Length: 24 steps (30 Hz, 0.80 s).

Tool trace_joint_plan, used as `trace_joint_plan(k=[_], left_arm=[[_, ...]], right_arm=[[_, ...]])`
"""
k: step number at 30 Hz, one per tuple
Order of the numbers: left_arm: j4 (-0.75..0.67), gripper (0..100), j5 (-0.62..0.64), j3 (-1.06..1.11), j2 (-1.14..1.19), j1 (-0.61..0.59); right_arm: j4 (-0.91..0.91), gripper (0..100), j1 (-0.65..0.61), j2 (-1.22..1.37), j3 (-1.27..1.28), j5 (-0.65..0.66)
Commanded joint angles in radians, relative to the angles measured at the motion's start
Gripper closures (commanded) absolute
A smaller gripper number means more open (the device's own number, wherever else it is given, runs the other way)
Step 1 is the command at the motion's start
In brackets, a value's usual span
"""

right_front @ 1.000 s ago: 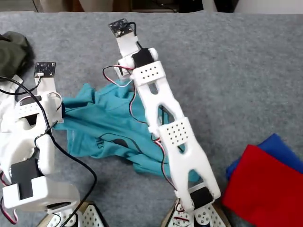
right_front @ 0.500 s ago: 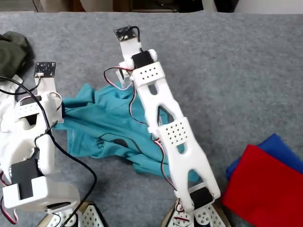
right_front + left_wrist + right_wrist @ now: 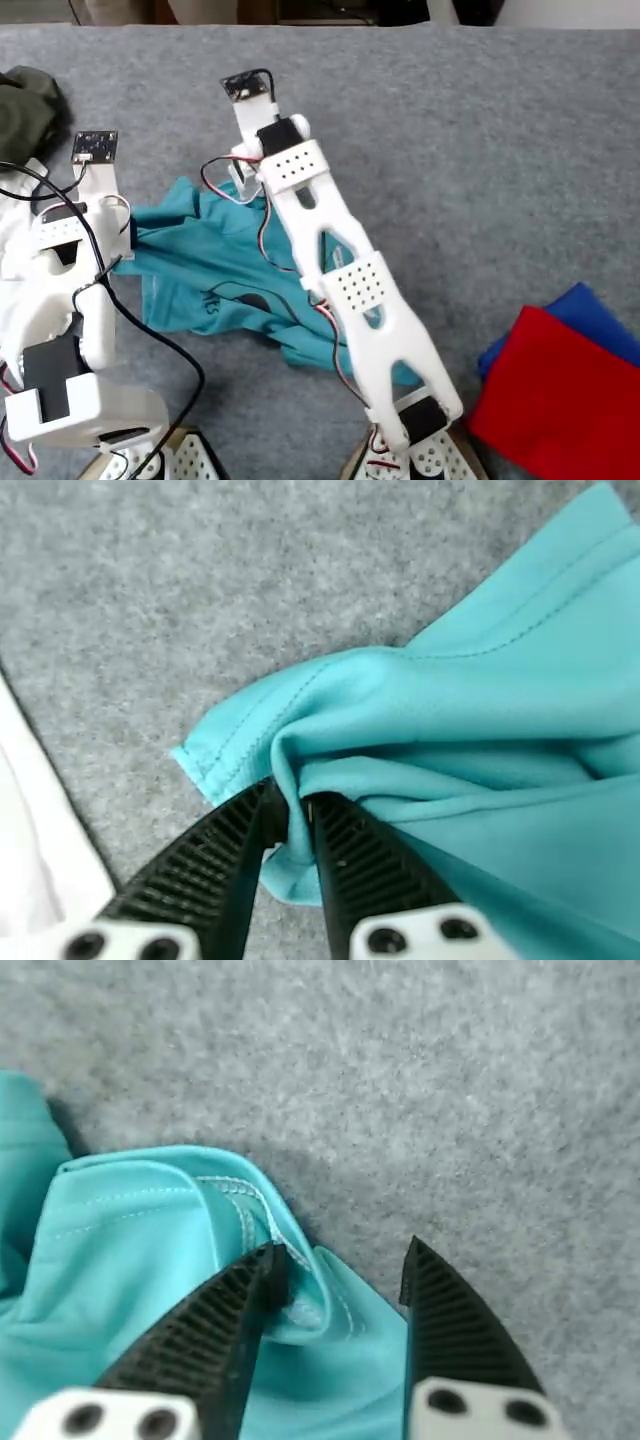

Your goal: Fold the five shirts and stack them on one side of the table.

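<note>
A crumpled teal shirt (image 3: 215,270) lies on the grey table in front of the two arms. My left gripper (image 3: 128,245) sits at the shirt's left edge, shut on a fold of its hem (image 3: 290,815). At the shirt's far edge my right gripper (image 3: 240,178) is open and close above the cloth. In the right wrist view, one of its fingers (image 3: 262,1272) rests by a rolled hem of the teal shirt (image 3: 130,1250), and the other hangs over bare table. Right gripper (image 3: 340,1272) holds nothing.
A red folded shirt (image 3: 555,390) lies on a blue one (image 3: 590,305) at the front right. A dark green shirt (image 3: 25,105) is bunched at the far left. A white shirt (image 3: 15,235) lies under the left arm. The table's far right is bare felt.
The right arm has moved back and down, carrying its gripper over the teal shirt's far edge. The left arm and the shirt have stayed put.
</note>
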Motion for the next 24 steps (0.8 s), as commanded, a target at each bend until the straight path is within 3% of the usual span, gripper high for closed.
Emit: trace_joint_plan(k=[1,6,24], left_arm=[[-0.015,98,0.011,-0.04,-0.004,0.005],[-0.015,98,0.011,-0.04,-0.004,0.005],[-0.015,98,0.011,-0.04,-0.004,0.005]], right_arm=[[-0.031,82.9,-0.008,-0.013,-0.01,-0.014],[-0.08,98.2,-0.007,-0.044,-0.01,-0.003],[-0.005,99.5,0.035,-0.101,-0.064,0.006]])
